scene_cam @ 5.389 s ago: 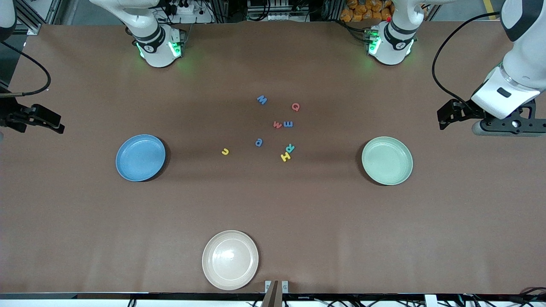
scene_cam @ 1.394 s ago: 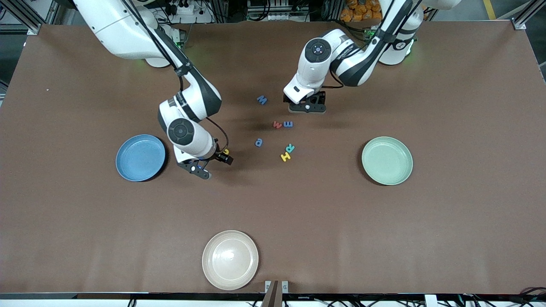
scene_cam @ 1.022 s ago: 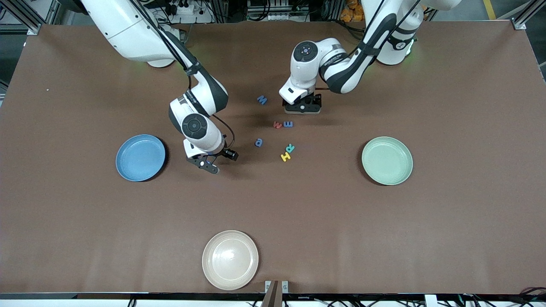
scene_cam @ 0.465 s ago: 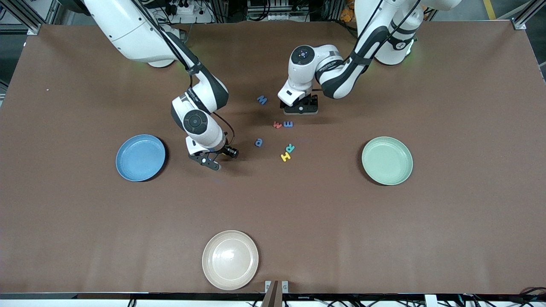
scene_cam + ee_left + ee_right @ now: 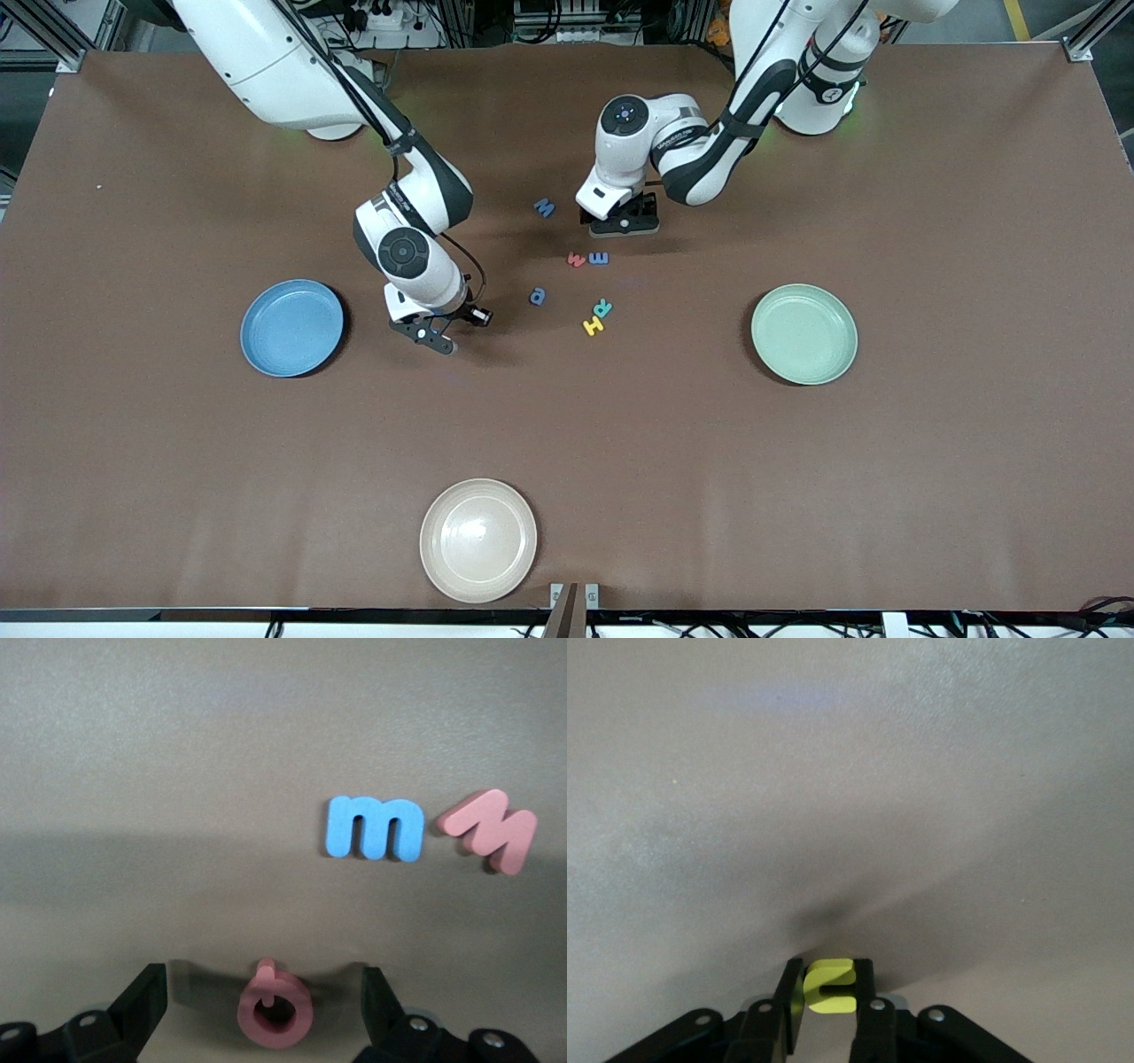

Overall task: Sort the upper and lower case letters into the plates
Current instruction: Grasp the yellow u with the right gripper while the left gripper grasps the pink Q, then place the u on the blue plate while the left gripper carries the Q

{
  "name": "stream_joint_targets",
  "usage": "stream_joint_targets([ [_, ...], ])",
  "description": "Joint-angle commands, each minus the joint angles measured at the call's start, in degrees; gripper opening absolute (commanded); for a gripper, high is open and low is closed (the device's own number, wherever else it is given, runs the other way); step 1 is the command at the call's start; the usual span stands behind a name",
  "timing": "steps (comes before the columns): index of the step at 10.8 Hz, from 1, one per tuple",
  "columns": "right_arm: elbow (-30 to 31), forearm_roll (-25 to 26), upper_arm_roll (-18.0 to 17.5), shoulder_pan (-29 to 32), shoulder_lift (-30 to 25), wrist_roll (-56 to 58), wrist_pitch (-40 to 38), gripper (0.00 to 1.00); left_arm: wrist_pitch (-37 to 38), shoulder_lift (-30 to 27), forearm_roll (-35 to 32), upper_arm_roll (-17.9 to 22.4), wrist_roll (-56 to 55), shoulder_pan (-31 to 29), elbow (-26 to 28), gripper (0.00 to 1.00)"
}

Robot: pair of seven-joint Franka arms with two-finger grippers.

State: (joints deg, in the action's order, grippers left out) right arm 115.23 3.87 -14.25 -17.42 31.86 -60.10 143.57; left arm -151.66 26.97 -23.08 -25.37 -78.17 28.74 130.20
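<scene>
My right gripper is shut on the yellow letter u, low at the table between the blue plate and the blue a; in the front view the right gripper hides the u. My left gripper stands open around the red Q, its fingers apart from the letter. The front view has the left gripper covering the Q. On the table lie a blue W, red w, blue m, teal R and yellow H. The mint green plate holds nothing.
A cream-white plate sits near the table's edge closest to the front camera. In the left wrist view the blue m and red w lie side by side, a short way from the Q.
My right gripper's fingers have closed on the yellow u. The left gripper has come down a long way around the red Q. No letter on the table has moved.
</scene>
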Motion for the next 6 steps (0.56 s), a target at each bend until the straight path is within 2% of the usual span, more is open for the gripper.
stream_joint_targets([
  [1, 0.7, 1.49, -0.6, 2.82, -2.32, 1.28, -1.96, 0.0, -0.74, 0.98, -2.06, -0.03, -4.09, 0.18, -0.65, 0.77],
  [2, 0.53, 1.4, -0.6, 4.39, -3.72, 4.0, -3.81, 0.0, -0.74, 1.07, -2.06, -0.03, -4.18, 0.18, -0.65, 0.68],
  [3, 0.18, 1.14, -0.6, 6.06, -4.95, 7.94, -7.3, 0.0, -0.74, 1.07, -2.06, -0.11, -4.18, 0.09, -0.65, 0.66],
  [4, -0.78, 0.79, -0.51, 7.38, -5.92, 11.28, -10.21, 0.0, -0.74, 1.15, -2.06, -0.11, -4.36, 0.09, -0.65, 0.59],
  [6, -3.24, 0.7, 0.01, 10.63, -7.33, 18.31, -17.06, 0.0, -0.74, 1.5, -2.06, -0.11, -5.32, 0.26, -1.09, 0.54],
])
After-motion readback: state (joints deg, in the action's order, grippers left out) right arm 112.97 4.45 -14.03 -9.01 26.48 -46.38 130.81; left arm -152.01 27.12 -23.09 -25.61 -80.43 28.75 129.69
